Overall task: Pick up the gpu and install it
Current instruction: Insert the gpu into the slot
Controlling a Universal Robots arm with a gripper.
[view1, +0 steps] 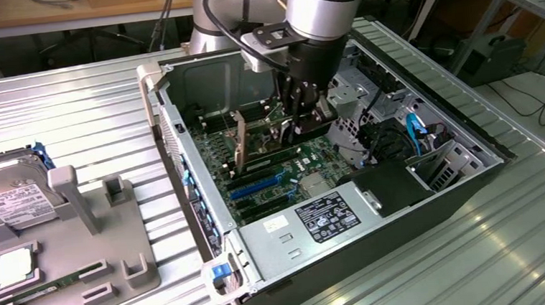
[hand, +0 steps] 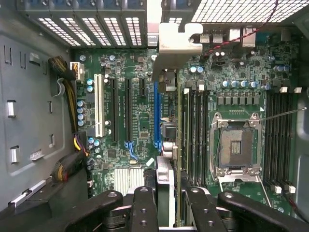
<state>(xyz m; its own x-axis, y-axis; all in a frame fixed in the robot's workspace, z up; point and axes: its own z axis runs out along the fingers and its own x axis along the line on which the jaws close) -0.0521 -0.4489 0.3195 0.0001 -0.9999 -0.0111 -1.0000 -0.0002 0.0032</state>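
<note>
Inside the open computer case [view1: 200, 222], the gpu [view1: 263, 137] stands on edge over the green motherboard [view1: 284, 173]. Its long metal bracket [view1: 240, 144] points toward the case's rear slot openings. My gripper [view1: 304, 125] reaches down into the case and is shut on the card's top edge. In the wrist view the gpu [hand: 179, 145] shows edge-on as a thin line. It runs from the silver bracket [hand: 176, 43] to between my black fingers [hand: 145, 208]. It sits close beside the blue expansion slot [hand: 157, 116]. Whether its connector is in a slot is hidden.
A power supply [view1: 325, 217] fills the case's near end, with cables and drive bays at the exterior view's right. An open CPU socket [hand: 235, 147] and memory slots [hand: 195, 130] flank the card. Outside, a grey fixture [view1: 69, 260] holds a hard drive [view1: 11, 192] and a green RAM stick [view1: 42, 291].
</note>
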